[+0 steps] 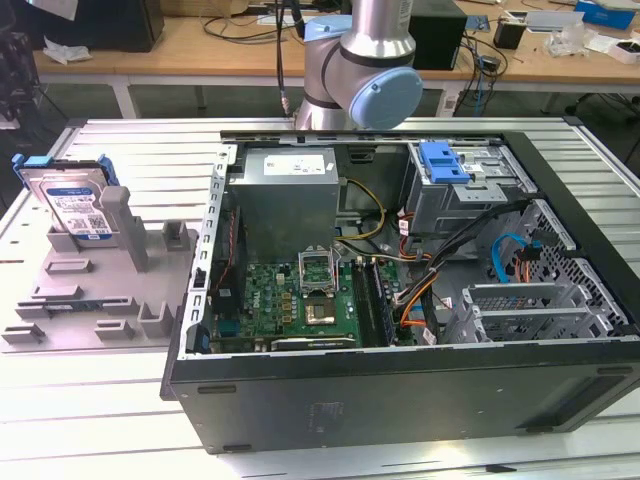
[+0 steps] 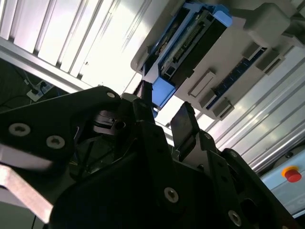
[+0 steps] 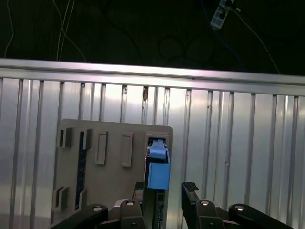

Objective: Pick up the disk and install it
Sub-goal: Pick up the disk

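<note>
The disk [image 1: 75,205], a silver drive with a white-and-blue label in a blue carrier, stands on edge, leaning in a grey holder [image 1: 100,290] on the exterior view's left. In the first wrist view the disk [image 3: 158,172] shows edge-on in a slot of the holder [image 3: 109,191]. My gripper [image 3: 164,187] hovers in line with it, its two black fingers spread on either side of the blue edge. In the second wrist view the gripper [image 2: 164,112] is open and near the disk [image 2: 190,40], with nothing held.
An open computer case [image 1: 400,375] lies to the exterior view's right of the holder, with a blue latch plate on a grey metal cage [image 1: 445,160] and a curved blue cable [image 1: 510,250] inside. The arm's joint [image 1: 370,80] stands behind the case. A ribbed metal table [image 3: 228,143] carries everything.
</note>
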Available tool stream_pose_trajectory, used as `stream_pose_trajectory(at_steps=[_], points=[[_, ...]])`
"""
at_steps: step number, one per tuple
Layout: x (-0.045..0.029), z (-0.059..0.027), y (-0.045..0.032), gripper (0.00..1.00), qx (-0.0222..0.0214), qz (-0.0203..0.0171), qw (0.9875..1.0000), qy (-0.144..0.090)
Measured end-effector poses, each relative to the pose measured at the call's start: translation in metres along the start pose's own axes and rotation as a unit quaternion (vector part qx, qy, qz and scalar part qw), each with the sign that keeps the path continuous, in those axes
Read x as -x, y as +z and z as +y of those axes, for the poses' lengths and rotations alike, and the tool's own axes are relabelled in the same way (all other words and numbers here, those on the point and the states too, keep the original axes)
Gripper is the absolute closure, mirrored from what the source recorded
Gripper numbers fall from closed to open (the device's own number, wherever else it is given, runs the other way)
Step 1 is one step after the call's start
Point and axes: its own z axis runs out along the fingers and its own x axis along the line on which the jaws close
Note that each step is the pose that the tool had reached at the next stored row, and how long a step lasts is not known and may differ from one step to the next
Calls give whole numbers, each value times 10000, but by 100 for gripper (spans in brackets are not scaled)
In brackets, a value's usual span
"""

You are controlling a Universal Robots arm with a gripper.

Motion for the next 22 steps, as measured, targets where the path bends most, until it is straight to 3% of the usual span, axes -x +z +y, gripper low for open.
stream_pose_trajectory(at_steps=[14, 22], points=[[-59, 1, 83, 56, 1, -5, 10000, 52], [-59, -8, 134, 56, 1, -51, 9999, 103]])
